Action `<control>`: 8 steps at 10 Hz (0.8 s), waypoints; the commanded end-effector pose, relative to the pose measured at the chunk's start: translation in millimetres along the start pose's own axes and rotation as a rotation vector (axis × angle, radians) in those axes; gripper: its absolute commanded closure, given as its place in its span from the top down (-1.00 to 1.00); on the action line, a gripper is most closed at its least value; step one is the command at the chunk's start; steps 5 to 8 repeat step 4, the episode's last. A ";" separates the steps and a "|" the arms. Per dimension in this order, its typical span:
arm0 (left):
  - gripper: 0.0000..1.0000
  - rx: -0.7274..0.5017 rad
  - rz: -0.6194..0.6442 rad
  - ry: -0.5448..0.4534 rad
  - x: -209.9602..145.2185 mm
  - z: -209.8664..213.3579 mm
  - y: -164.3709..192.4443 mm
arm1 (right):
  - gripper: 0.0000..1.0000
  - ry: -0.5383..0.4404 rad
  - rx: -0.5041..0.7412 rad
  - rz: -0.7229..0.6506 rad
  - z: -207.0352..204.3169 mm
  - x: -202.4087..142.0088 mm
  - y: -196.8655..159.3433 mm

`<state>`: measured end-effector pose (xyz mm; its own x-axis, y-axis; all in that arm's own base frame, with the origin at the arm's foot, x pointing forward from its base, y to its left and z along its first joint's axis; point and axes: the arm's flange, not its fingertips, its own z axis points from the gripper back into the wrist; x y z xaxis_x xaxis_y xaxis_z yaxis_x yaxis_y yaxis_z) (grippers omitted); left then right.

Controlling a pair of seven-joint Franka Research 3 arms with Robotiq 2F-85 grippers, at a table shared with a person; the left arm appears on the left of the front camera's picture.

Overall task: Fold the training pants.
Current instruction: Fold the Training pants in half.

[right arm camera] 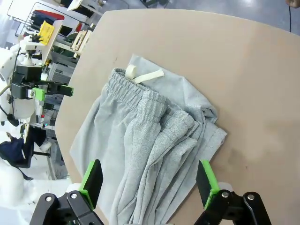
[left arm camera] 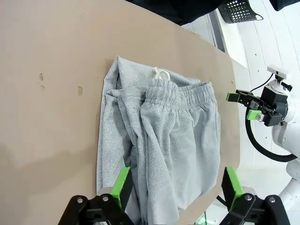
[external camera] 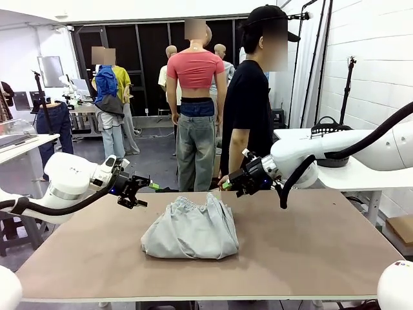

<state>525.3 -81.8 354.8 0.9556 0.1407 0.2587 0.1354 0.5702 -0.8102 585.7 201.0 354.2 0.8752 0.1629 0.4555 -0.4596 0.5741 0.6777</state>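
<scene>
Training pants [external camera: 191, 230] mid-table [external camera: 310, 245], left hand [external camera: 143, 188] – right hand [external camera: 230, 183] flanking, person [external camera: 248, 110] behind

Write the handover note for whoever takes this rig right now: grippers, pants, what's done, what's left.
Left gripper: jaws open, empty, hovering off the table's left of the pants.
Right gripper: jaws open, empty, hovering by the far edge, right of the pants.
Training pants: mid-table, bunched into a loose wrinkled bundle, waistband toward the person's side, white drawstring showing.
Done: pants look roughly gathered, not neat.
Left: probably flatten and finish the fold.
</scene>
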 end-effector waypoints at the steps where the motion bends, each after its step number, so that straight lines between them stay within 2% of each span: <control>1: 1.00 0.004 -0.008 0.003 2.7 -3.5 1.8 | 1.00 -0.001 -0.001 0.003 -3.5 3.6 1.1; 8: 1.00 0.004 -0.008 0.003 2.7 -3.5 1.8 | 1.00 -0.001 -0.001 0.003 -3.5 3.6 1.1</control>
